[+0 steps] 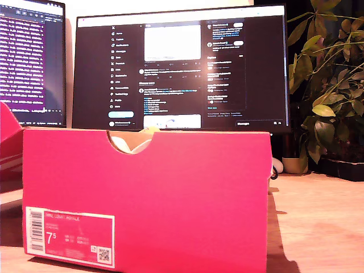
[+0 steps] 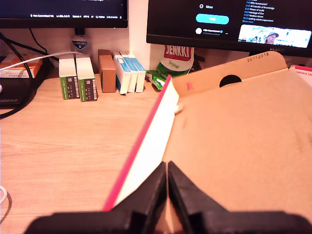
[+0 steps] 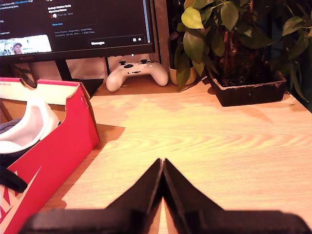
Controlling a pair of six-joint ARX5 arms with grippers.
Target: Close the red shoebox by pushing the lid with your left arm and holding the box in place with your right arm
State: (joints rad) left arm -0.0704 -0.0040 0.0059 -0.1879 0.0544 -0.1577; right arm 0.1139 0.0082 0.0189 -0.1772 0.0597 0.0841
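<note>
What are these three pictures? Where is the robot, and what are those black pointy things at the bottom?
The robot is two arms on a desk, each with a camera on it. The black points are pincers. My first gripper is shut, above the open lid of a red shoebox. My second gripper is shut too, over bare desk beside the box, which has a shoe inside. Neither holds anything. The other picture comes from a camera standing low on the desk, looking at the box's end, so no arm shows there. Behind are screens, a plant, a game controller and small cartons.
</note>
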